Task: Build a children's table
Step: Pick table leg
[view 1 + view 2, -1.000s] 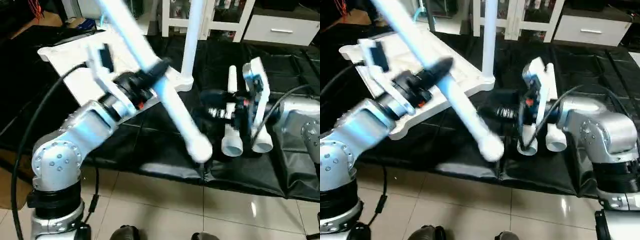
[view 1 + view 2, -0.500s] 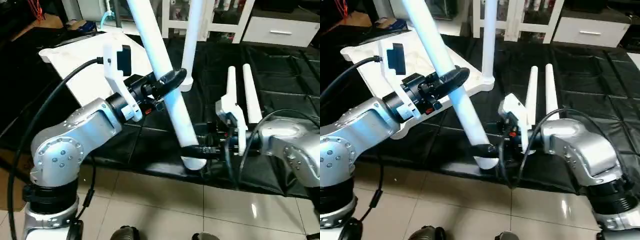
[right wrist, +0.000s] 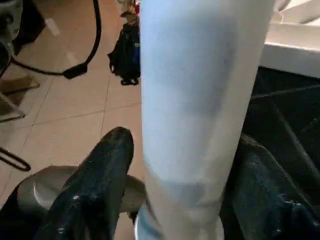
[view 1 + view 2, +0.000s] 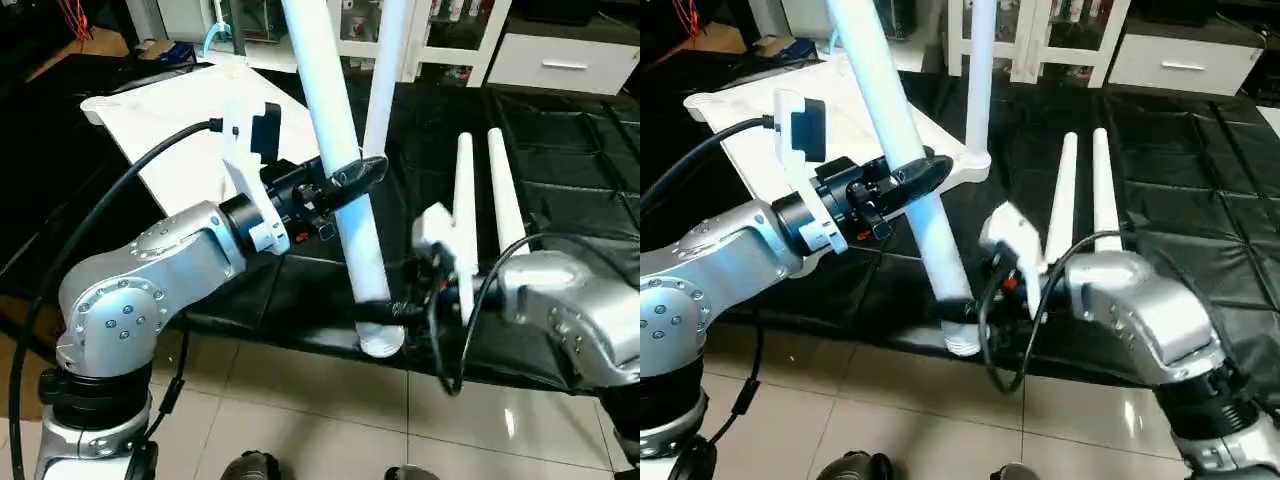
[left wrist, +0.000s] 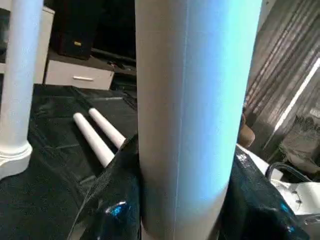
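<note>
Since half a second ago, the held leg (image 4: 335, 150) has tipped up straighter, and the right arm has slid in closer to its bottom end. One second ago that leg was slanting far over and the right gripper was beside the two legs on the mat.

Now the left gripper (image 4: 345, 180) is clamped around the middle of the held leg. The right gripper (image 4: 962, 312) is clamped around the same leg near its wide bottom end, with a black finger (image 3: 95, 185) on each side of the tube. The bottom end hangs over the front edge of the black mat (image 4: 560, 190), above the tiled floor (image 4: 300, 420).

I count four white legs. One is the held leg. One standing leg (image 4: 980, 70) is already upright in a round corner socket (image 4: 975, 160) of the tabletop (image 4: 185, 125). Two loose legs (image 4: 485, 190) lie side by side on the mat, just beside the right arm. There is one tabletop, lying on the mat behind the left arm.
</note>
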Controlling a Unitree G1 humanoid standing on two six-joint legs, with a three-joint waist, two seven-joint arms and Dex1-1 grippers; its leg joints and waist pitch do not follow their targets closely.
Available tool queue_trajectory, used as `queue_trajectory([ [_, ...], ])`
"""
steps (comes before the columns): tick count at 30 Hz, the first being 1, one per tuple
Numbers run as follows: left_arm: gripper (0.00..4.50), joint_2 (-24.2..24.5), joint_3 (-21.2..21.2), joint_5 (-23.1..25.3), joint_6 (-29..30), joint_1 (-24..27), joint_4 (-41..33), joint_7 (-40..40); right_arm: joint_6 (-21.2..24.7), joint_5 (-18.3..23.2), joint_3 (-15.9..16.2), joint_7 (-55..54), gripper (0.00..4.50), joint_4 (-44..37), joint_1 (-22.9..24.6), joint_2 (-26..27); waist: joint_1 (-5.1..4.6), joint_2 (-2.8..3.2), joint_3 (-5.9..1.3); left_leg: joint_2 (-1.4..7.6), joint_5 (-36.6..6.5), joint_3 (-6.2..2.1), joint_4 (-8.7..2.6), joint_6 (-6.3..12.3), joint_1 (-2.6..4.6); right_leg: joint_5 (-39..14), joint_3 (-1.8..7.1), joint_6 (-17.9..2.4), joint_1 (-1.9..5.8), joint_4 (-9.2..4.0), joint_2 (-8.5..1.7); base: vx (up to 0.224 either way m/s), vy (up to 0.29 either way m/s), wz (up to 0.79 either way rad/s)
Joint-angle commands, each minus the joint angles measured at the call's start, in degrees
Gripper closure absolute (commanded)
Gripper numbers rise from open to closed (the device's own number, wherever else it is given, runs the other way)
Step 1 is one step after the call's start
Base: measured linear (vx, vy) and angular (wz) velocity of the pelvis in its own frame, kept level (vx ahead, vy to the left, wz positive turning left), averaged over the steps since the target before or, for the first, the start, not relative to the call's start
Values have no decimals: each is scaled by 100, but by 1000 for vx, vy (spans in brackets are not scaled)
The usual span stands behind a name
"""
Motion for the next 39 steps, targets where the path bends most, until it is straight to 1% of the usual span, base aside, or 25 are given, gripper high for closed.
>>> queue_trajectory([
  [1,278,50,-11,79,-3,-87,-165,-55,-34,-77,145,96,203,-147,101,-79,5,-20,-492,80,-1284,-52,-401,-110,242,-878,23,-1262,214,-353,7,0,0,0],
  [4,278,54,-29,80,-6,-116,-167,-90,-19,-109,207,141,238,-168,149,-108,2,-22,-493,77,-1296,-58,-405,-123,236,-853,23,-1254,223,-350,4,0,0,0],
  [5,278,54,-29,80,-6,-116,-167,-90,-19,-109,207,141,238,-168,149,-108,2,-23,-492,77,-1295,-57,-404,-117,233,-849,25,-1252,222,-350,3,0,0,0],
  [7,278,58,-62,64,10,-147,-195,-152,-27,-156,248,131,255,-166,174,-117,-2,-22,-488,75,-1300,-59,-403,-111,229,-858,24,-1258,222,-352,2,0,0,0],
  [8,278,53,-66,57,13,-150,-203,-157,-30,-169,260,125,259,-163,178,-120,-1,-14,-492,79,-1314,-59,-401,-114,238,-871,24,-1262,218,-350,1,0,0,0],
  [10,278,26,-91,36,12,-171,-230,-175,-47,-206,295,108,260,-143,190,-120,-3,-20,-488,76,-1318,-58,-403,-108,231,-869,24,-1269,220,-353,1,0,0,0],
  [16,278,-26,-129,-1,-5,-233,-262,-197,-88,-282,324,71,264,-101,242,-69,0,-5,-490,78,-1321,-61,-403,-107,236,-816,21,-1288,220,-348,4,0,0,0],
  [17,278,-22,-133,4,2,-231,-267,-209,-99,-286,292,10,229,-74,239,-26,1,-3,-492,77,-1316,-61,-401,-107,237,-802,21,-1292,219,-346,6,0,0,0],
  [18,278,-19,-134,9,8,-229,-266,-218,-105,-287,268,-33,208,-52,233,6,-4,-14,-490,74,-1314,-61,-402,-99,230,-800,20,-1295,225,-346,6,0,0,0],
  [19,278,-11,-140,12,17,-225,-270,-228,-107,-270,247,-43,194,-41,225,29,-2,-8,-492,76,-1311,-60,-402,-100,233,-804,21,-1298,220,-346,5,0,0,0],
  [20,278,4,-157,21,28,-221,-280,-257,-102,-259,240,-35,194,-40,215,32,-7,-4,-493,75,-1310,-61,-399,-94,233,-790,21,-1299,221,-345,6,0,0,0],
  [22,278,11,-170,16,41,-219,-288,-276,-124,-286,256,-29,174,-41,203,21,-1,-7,-492,80,-1305,-60,-404,-95,238,-755,20,-1340,222,-345,5,0,0,0],
  [23,278,24,-189,9,54,-219,-297,-306,-153,-329,278,-33,174,-43,194,8,1,-13,-491,80,-1310,-60,-405,-96,236,-762,19,-1343,226,-342,5,0,0,0],
  [24,278,52,-226,13,67,-224,-313,-361,-210,-427,342,-47,161,-51,181,-20,1,-18,-485,80,-1299,-62,-408,-94,229,-776,19,-1337,232,-343,-1,0,0,0],
  [25,278,52,-226,13,67,-224,-313,-361,-210,-427,342,-47,150,-51,181,-20,1,-15,-486,80,-1289,-63,-405,-99,227,-787,19,-1330,230,-340,-1,0,0,0],
  [32,278,200,-346,78,162,-190,-407,-559,-217,-553,418,22,150,-51,168,-65,-7,-3,-485,79,-1383,-64,-411,-136,239,-921,24,-1269,216,-349,5,0,0,0],
  [38,278,293,-428,168,210,-185,-432,-689,-209,-546,435,112,150,-83,170,-106,-7,-9,-492,79,-1321,-61,-406,-114,239,-793,24,-1303,224,-338,7,0,0,0],
  [39,278,302,-441,171,209,-184,-430,-702,-205,-555,431,121,150,-97,177,-102,-8,-2,-492,82,-1303,-61,-404,-106,238,-766,24,-1322,225,-334,5,0,0,0],
])
